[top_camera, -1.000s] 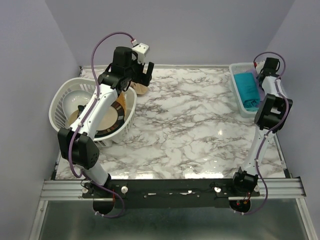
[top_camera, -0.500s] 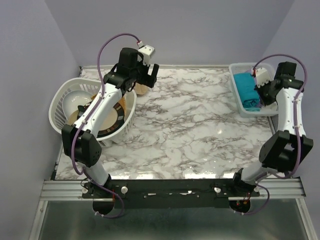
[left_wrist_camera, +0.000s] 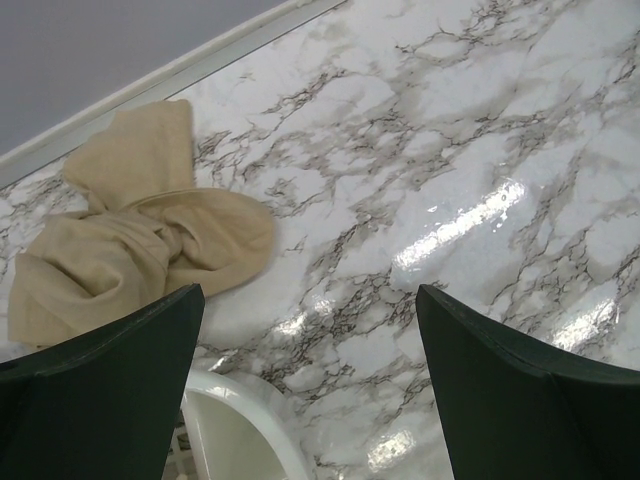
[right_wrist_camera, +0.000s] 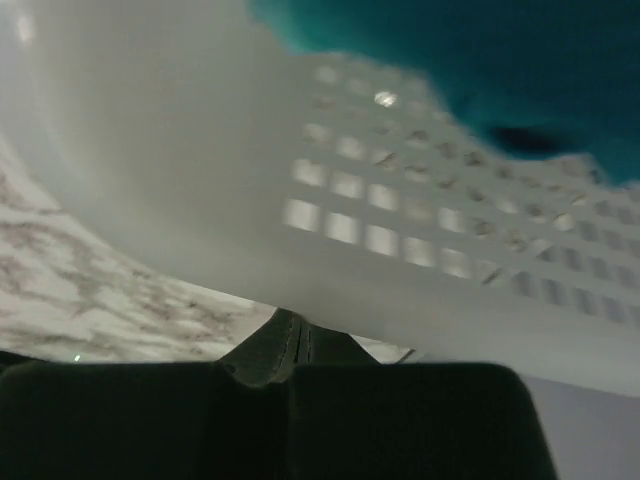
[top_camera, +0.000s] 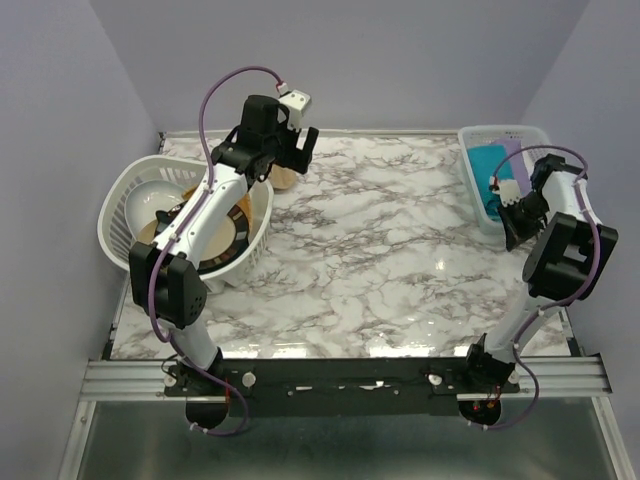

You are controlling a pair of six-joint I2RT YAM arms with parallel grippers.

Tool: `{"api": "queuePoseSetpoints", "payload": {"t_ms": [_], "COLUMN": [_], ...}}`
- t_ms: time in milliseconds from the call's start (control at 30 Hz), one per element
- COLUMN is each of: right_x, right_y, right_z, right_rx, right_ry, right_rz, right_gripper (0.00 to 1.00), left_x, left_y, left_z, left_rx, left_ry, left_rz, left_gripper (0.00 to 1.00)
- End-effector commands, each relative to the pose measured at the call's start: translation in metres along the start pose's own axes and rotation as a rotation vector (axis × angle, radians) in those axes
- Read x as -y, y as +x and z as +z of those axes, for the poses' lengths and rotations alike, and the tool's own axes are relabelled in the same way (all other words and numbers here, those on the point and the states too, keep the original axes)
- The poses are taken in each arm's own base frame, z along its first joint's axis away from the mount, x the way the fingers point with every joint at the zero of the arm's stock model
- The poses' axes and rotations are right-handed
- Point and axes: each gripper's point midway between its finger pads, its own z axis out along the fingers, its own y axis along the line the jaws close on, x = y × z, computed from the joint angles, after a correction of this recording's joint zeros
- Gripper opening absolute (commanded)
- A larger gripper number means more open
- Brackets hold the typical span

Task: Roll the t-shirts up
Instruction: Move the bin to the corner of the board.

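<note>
— Two shirts on our list: beige shirt [left_wrist_camera: 130, 235], crumpled on the table [left_wrist_camera: 480, 120] by the far rail; teal shirt [top_camera: 488, 170], in the right basket [top_camera: 466, 165].
— Grippers?
— Left gripper [left_wrist_camera: 308, 300] spread wide near the beige shirt, we judge for a pick. Right gripper [right_wrist_camera: 295, 345] clenched, empty, at the basket wall.

**Three cameras, three distances**

Top camera looks down from high at 6 o'clock over the whole bench [top_camera: 380, 260]. Left wrist faces 11 o'clock, sharing the beige t-shirt [left_wrist_camera: 130, 240]. Right wrist sits close against the 2 o'clock basket [right_wrist_camera: 400, 230].
</note>
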Motion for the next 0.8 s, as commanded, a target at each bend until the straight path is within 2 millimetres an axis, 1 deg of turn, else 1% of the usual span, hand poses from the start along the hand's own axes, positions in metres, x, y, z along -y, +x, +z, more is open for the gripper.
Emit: {"api": "queuePoseSetpoints", "payload": {"t_ms": [0, 33, 133, 167, 300, 333, 400, 433, 467, 533, 567, 667, 700, 733, 767], "right_x": [0.055, 0.060, 0.074, 0.075, 0.071, 0.067, 0.063, 0.061, 0.058, 0.057, 0.057, 0.062, 0.068, 0.071, 0.074], "right_y": [-0.051, -0.053, -0.064, -0.064, -0.070, -0.069, -0.069, -0.070, -0.065, -0.067, -0.065, -0.071, -0.079, -0.081, -0.085], "right_z": [-0.027, -0.023, -0.031, -0.026, -0.034, -0.032, -0.036, -0.035, -0.031, -0.028, -0.024, -0.019, -0.022, -0.016, -0.016], "right_rx": [0.117, 0.108, 0.120, 0.115, 0.148, 0.155, 0.176, 0.180, 0.170, 0.183, 0.179, 0.191, 0.212, 0.209, 0.213], "right_ry": [0.162, 0.164, 0.197, 0.190, 0.181, 0.169, 0.171, 0.167, 0.155, 0.159, 0.156, 0.156, 0.173, 0.166, 0.168], "right_rz": [0.043, 0.046, 0.053, 0.054, 0.065, 0.069, 0.079, 0.083, 0.092, 0.102, 0.111, 0.125, 0.130, 0.133, 0.133], "right_gripper": [0.01, 0.01, 0.01, 0.01, 0.01, 0.01, 0.01, 0.01, 0.01, 0.01, 0.01, 0.01, 0.01, 0.01, 0.01], "left_x": [-0.012, -0.012, -0.013, -0.013, -0.014, -0.015, -0.016, -0.016, -0.015, -0.014, -0.013, -0.012, -0.013, -0.013, -0.014], "left_y": [-0.008, -0.007, -0.003, -0.005, -0.007, -0.007, -0.005, -0.004, -0.004, -0.003, -0.005, -0.005, -0.005, -0.004, -0.005], "left_z": [-0.013, -0.014, -0.013, -0.014, -0.016, -0.016, -0.015, -0.014, -0.014, -0.012, -0.011, -0.009, -0.009, -0.008, -0.009], "left_rx": [0.020, 0.019, 0.014, 0.018, 0.021, 0.020, 0.014, 0.010, 0.011, 0.007, 0.013, 0.012, 0.010, 0.006, 0.007], "left_ry": [-0.053, -0.053, -0.058, -0.059, -0.059, -0.064, -0.068, -0.068, -0.066, -0.059, -0.051, -0.047, -0.050, -0.053, -0.056], "left_rz": [0.031, 0.034, 0.032, 0.029, 0.040, 0.043, 0.050, 0.050, 0.050, 0.042, 0.038, 0.038, 0.038, 0.039, 0.045], "left_gripper": [0.99, 0.99, 0.99, 0.99, 0.99, 0.99, 0.99, 0.99, 0.99, 0.99, 0.99, 0.99, 0.99, 0.99, 0.99]}}
